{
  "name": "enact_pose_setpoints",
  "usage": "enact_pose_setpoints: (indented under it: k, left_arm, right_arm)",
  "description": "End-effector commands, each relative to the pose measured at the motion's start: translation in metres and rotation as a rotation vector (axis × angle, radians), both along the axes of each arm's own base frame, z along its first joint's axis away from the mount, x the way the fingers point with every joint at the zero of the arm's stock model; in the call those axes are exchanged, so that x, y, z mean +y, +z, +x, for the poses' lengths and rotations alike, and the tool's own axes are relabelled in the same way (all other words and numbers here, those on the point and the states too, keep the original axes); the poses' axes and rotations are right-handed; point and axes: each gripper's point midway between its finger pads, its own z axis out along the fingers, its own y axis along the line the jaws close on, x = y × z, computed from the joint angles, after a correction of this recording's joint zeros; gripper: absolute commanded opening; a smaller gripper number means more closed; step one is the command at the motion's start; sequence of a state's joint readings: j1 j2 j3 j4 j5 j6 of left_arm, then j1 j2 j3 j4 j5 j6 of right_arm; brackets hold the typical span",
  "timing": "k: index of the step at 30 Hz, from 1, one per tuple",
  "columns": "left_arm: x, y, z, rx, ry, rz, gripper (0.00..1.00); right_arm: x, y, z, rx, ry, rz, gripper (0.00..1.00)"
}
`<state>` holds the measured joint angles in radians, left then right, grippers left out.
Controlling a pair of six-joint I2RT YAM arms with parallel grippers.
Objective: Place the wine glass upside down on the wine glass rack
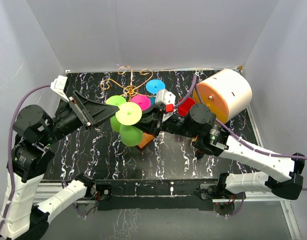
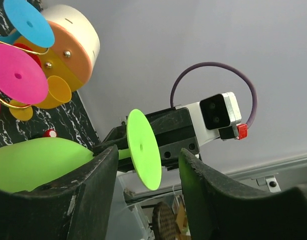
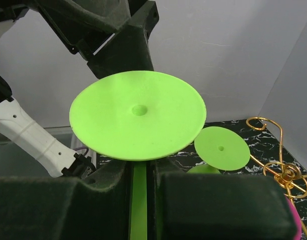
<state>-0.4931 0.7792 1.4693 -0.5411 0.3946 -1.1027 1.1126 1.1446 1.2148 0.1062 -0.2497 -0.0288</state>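
My right gripper is shut on the stem of a lime-green wine glass, whose round foot faces the camera. In the top view the right gripper holds this glass upside down above the table, just in front of the gold wire rack. My left gripper is open, its fingers either side of the glass's foot but short of it; in the top view the left gripper is just left of the foot.
A second green glass is beside the held one. Pink and blue glasses hang on the rack. A white drum with an orange face lies at the right back. The rack's orange-brown base lies under the glasses.
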Motion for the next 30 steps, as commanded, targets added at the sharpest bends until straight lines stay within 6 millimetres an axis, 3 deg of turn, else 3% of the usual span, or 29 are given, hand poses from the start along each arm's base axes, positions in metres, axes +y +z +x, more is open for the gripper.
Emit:
enact_pose_setpoints:
  k: [1, 5, 18, 22, 25, 28, 30]
  left_arm:
    - [-0.015, 0.013, -0.009, -0.026, -0.119, -0.033, 0.49]
    - [-0.022, 0.007, -0.006, 0.008, -0.157, -0.033, 0.44]
    - [-0.027, -0.007, 0.001, 0.048, -0.159, -0.025, 0.00]
    - [-0.026, -0.008, 0.003, 0.059, -0.149, -0.030, 0.00]
    - [-0.024, -0.012, 0.005, 0.106, -0.121, -0.041, 0.00]
    - [-0.024, -0.011, 0.004, 0.150, -0.125, -0.069, 0.00]
    - [-0.023, -0.011, 0.003, 0.177, -0.119, -0.080, 0.00]
  right_arm:
    - [-0.014, 0.051, -0.009, -0.064, 0.010, 0.144, 0.00]
    - [-0.015, 0.055, -0.011, -0.068, 0.020, 0.178, 0.00]
    - [-0.011, 0.041, -0.006, -0.047, 0.004, 0.139, 0.00]
    - [-0.011, 0.039, -0.004, -0.024, -0.009, 0.138, 0.01]
    - [-0.015, 0.038, -0.003, -0.005, -0.018, 0.152, 0.35]
    - [-0.019, 0.034, -0.004, -0.004, -0.022, 0.166, 0.52]
    - [-0.022, 0.032, -0.006, -0.005, -0.020, 0.170, 0.58]
